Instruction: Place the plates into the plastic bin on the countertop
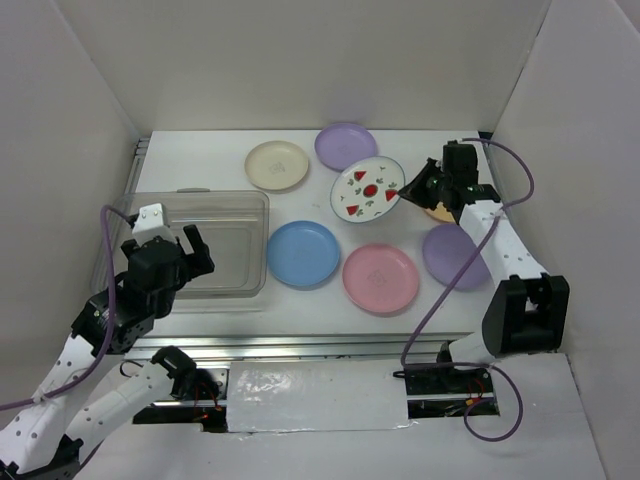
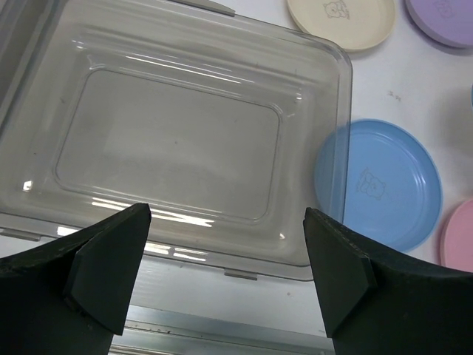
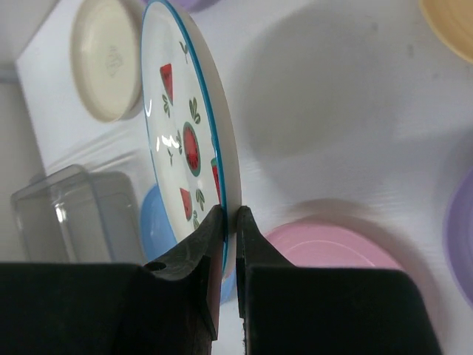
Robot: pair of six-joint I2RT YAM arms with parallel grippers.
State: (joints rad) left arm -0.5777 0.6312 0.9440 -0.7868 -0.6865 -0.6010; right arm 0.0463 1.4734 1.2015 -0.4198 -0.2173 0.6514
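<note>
My right gripper [image 1: 408,186] is shut on the rim of the white watermelon-print plate [image 1: 367,190] and holds it tilted above the countertop [image 1: 215,155]; in the right wrist view the plate [image 3: 177,126] stands on edge between my fingers [image 3: 230,222]. The clear plastic bin [image 1: 240,205] sits at the left, with nothing in it. My left gripper [image 1: 178,250] is open over the bin's near edge [image 2: 222,270]. On the countertop lie a cream plate [image 1: 277,165], two lilac plates [image 1: 346,146] [image 1: 455,255], a blue plate [image 1: 303,253] and a pink plate [image 1: 380,277]. The orange plate [image 1: 438,211] is mostly hidden under my right arm.
White walls enclose the countertop on three sides. A metal rail [image 1: 300,347] runs along the near edge by the arm bases. A purple cable [image 1: 447,290] loops from the right arm over the lilac plate.
</note>
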